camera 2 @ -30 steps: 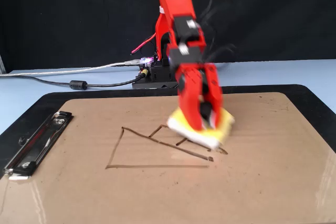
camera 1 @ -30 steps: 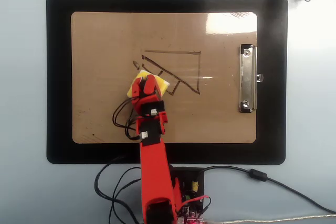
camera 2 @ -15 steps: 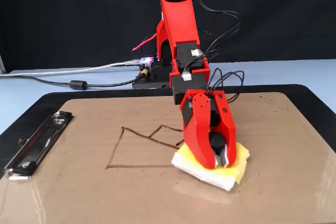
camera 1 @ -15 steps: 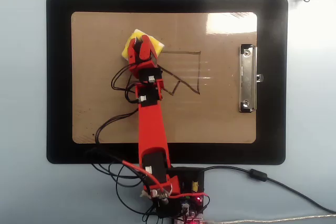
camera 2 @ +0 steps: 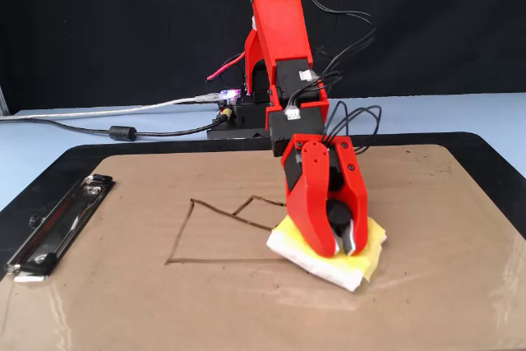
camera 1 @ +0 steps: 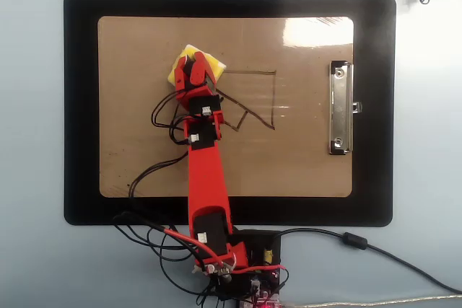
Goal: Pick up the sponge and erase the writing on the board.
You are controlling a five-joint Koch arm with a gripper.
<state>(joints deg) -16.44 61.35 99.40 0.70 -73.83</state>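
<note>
**Sponge pressed flat at the drawing's worn end**

The red gripper [camera 2: 339, 240] is clamped on the black knob of the sponge [camera 2: 362, 256], its two jaws straddling the knob so the foam hangs beneath them. Holding it by the knob keeps the whole whitish underside free to meet the board [camera 2: 460, 285]. In the fixed view the sponge lies a little right of centre, flat or nearly flat on the glossy surface, with its whitish near edge slightly raised; whether the far edge presses fully I cannot tell.

In the overhead view the sponge [camera 1: 181, 66] sits in the upper left-centre of the frame, at the left end of the writing [camera 1: 273, 99]. What shows of the line drawing runs to the right of it: a top stroke, a vertical stroke and some slanted strokes near the arm. The arm reaches straight up the frame from its base at the bottom edge, stretched well out, which seems to be what lets the foam reach the far tip of the figure.

The silver clip [camera 1: 341, 107] lies at the right side of the board, well apart from the sponge. The black mat [camera 1: 79, 106] frames the board all round and appears meant to keep it from sliding under the wiping pressure.

My judgement: erasing is under way, with most of the strokes yet to be cleared.
</note>
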